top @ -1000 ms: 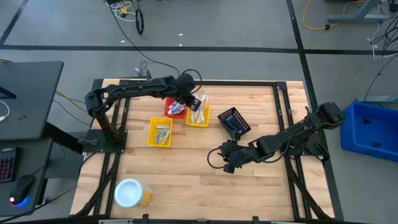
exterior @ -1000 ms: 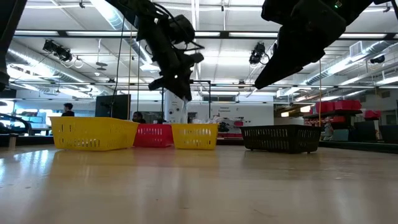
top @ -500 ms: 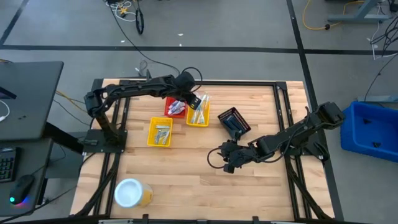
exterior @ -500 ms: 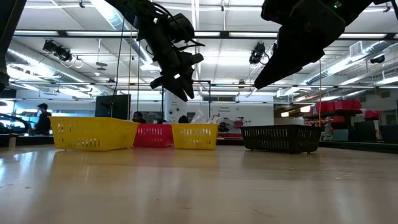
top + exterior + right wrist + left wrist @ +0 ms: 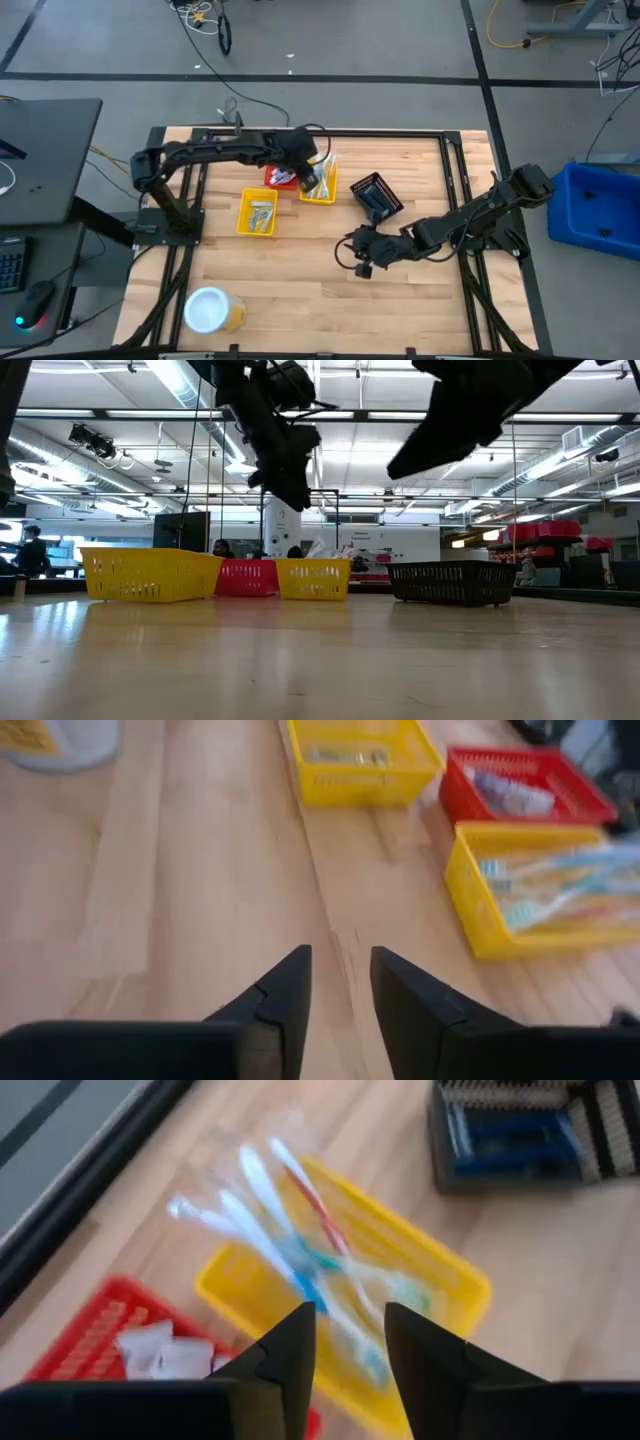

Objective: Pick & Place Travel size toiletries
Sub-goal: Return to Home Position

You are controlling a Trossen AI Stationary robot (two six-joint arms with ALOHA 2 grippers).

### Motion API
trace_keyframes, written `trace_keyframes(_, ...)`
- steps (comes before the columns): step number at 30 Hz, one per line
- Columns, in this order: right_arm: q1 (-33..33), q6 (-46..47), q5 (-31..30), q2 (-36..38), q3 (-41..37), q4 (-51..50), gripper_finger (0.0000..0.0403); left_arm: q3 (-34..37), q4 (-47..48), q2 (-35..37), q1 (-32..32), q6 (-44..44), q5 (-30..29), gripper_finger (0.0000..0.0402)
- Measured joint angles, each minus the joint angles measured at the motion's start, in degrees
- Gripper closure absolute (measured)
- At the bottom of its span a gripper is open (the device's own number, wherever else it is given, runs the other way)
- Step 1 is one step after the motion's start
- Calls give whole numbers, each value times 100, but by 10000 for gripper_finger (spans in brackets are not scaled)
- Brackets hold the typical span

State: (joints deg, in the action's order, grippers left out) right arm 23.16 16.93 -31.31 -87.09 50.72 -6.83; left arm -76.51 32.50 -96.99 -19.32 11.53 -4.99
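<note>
Blue, green and pink toothbrushes lie in a yellow basket with their handles sticking out over its far rim. Small white tubes lie in the red basket beside it. Dark blue razors lie in the black basket. More small items lie in a second yellow basket. My left gripper is open and empty, hovering above the toothbrush basket near the red one. My right gripper is open and empty above bare table, nearer than the black basket.
A white-topped yellow round container stands at the table's near left corner. The four baskets stand in a loose row across the table's far middle. Bare wood lies between the baskets and the near edge.
My left gripper has shifted a little toward the table's near edge, from over the red basket's far side to over the toothbrush basket, opening wider. My right gripper has moved slightly toward the table's left, still open. No item has moved.
</note>
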Motion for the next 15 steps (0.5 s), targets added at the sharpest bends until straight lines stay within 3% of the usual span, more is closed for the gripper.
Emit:
trace_keyframes(8, 4, -1674, 790, 23, -2, 989, 356, 2, 566, 1036, 682, -446, -585, 344)
trace_keyframes(12, -2, -2385, 752, 272, -2, 1129, 392, 0, 1049, 1698, 1005, -603, -1010, 390)
trace_keyframes(15, -2, -2598, 554, 579, -2, 1041, 398, -4, 1330, 2118, 1235, -625, -1394, 393)
